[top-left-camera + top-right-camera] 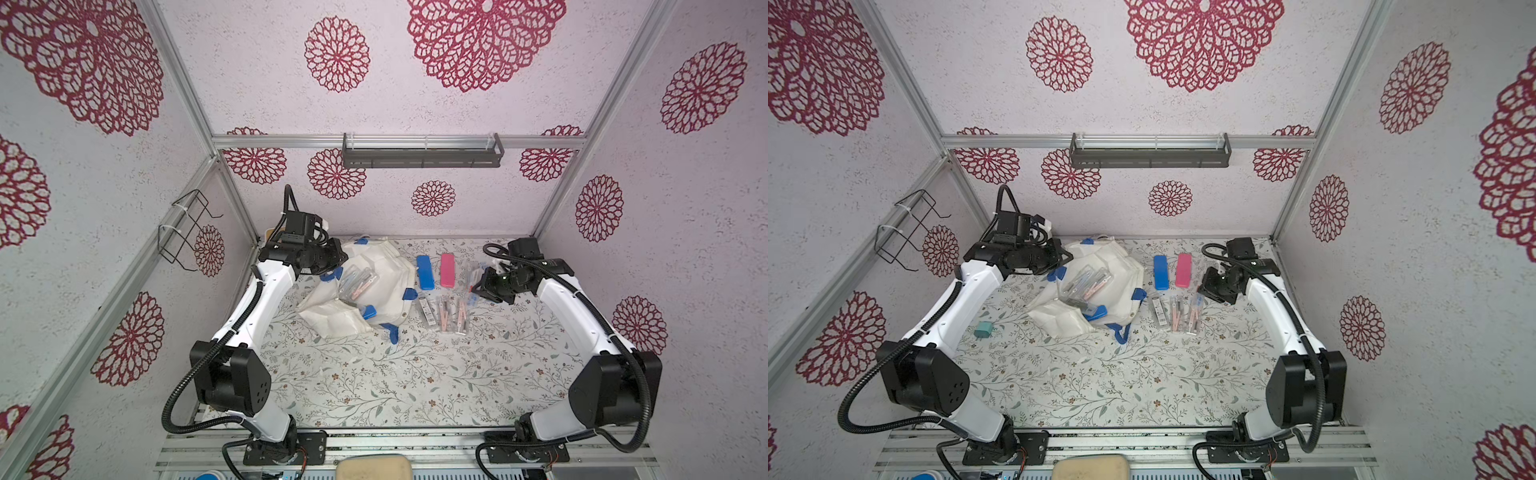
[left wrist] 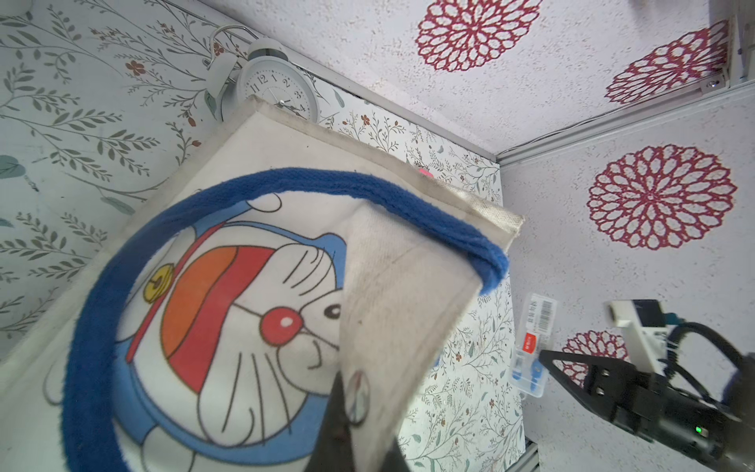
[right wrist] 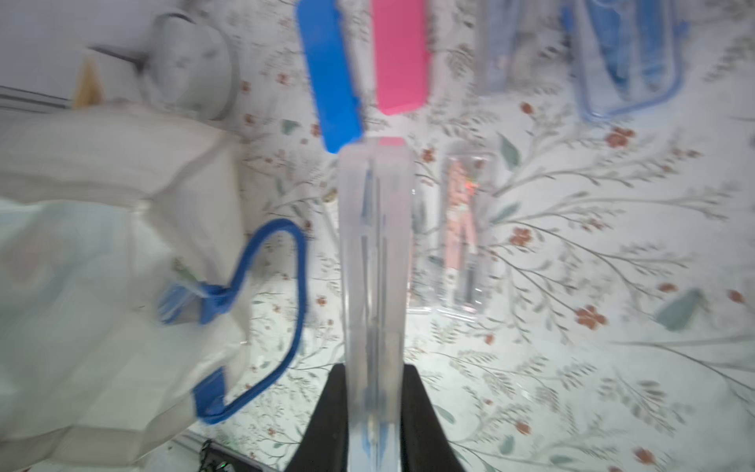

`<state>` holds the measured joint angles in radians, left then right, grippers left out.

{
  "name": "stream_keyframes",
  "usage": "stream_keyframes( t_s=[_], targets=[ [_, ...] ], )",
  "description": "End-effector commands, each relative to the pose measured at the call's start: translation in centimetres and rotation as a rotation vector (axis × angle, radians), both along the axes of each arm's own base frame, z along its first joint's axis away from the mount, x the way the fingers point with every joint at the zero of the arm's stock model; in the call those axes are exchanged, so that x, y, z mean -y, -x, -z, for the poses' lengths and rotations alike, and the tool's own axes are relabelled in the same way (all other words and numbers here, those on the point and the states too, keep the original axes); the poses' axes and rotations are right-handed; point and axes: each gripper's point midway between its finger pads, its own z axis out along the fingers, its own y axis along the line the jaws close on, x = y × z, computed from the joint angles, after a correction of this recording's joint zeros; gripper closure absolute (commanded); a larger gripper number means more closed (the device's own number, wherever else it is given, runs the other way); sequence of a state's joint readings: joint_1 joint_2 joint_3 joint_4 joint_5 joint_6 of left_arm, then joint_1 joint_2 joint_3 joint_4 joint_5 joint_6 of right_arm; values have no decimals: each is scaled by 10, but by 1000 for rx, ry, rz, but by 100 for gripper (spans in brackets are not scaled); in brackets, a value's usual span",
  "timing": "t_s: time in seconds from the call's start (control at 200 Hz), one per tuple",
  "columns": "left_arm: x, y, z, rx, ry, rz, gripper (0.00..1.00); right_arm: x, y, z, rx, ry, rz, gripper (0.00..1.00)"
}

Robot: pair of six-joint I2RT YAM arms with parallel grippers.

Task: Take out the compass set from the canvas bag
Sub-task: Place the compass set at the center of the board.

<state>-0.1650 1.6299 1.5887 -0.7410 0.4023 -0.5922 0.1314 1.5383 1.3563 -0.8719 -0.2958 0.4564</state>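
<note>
The off-white canvas bag with blue strap handles (image 1: 390,270) lies crumpled at eleven o'clock from the middle of the floral tabletop (image 1: 374,386). The left gripper (image 2: 361,437) has its fingers pressed together on a flap of the canvas. At two o'clock, the right gripper (image 3: 374,392) has its fingers pinching a clear plastic compass set case (image 3: 374,253), well apart from the bag. Another clear case (image 1: 358,281) rests on the bag.

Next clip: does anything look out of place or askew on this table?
Yes. The canvas bag lies slumped and crumpled instead of standing, and clear cases rest loose on its folds. The left gripper pinches its edge; the right gripper holds one more clear case.
</note>
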Motion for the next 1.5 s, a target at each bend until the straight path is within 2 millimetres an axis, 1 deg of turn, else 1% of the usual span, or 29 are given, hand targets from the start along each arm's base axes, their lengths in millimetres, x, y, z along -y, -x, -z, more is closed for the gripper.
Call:
stream_keyframes(
  t_s=[0.0,0.13,0.25,0.395,0.525,0.65,0.796,0.936,0.996,1.121,1.181,1.236,1.301,1.361,1.411,1.451,1.456,1.496],
  targets=[
    [0,-10,-28,91,18,16,100,30,22,25,-128,214,-30,87],
    [-1,-7,-30,96,18,19,100,53,16,54,-204,354,-7,86],
    [-1,-5,-30,99,25,21,100,71,8,75,-261,473,1,86],
    [0,-2,-29,99,38,26,100,89,-1,89,-314,595,6,85],
    [0,0,-29,97,44,28,100,95,-6,100,-355,650,-5,83],
    [1,1,-28,94,50,29,100,91,-8,109,-376,649,-19,82],
    [2,1,-28,95,54,31,100,75,-4,120,-385,624,-40,79],
    [1,1,-29,100,50,28,100,61,-2,127,-380,606,-52,77],
    [1,0,-28,97,49,28,100,54,-1,130,-382,604,-68,74],
    [1,0,-28,94,48,27,100,46,1,139,-399,593,-78,66],
    [1,-1,-28,95,47,26,100,44,0,138,-388,582,-77,60],
    [0,-1,-29,95,45,24,100,41,-3,133,-365,564,-69,56],
    [-1,0,-29,93,45,23,100,39,-8,120,-330,549,-56,53],
    [0,0,-29,93,43,22,100,37,-14,103,-290,535,-39,52],
    [0,0,-29,92,44,22,100,33,-21,86,-245,512,-20,52],
    [-1,1,-29,90,45,22,100,28,-26,71,-204,481,-6,52],
    [-1,1,-29,90,45,21,100,26,-28,66,-193,470,-3,52],
    [0,1,-29,88,44,21,100,17,-34,51,-150,419,9,52]
  ],
)
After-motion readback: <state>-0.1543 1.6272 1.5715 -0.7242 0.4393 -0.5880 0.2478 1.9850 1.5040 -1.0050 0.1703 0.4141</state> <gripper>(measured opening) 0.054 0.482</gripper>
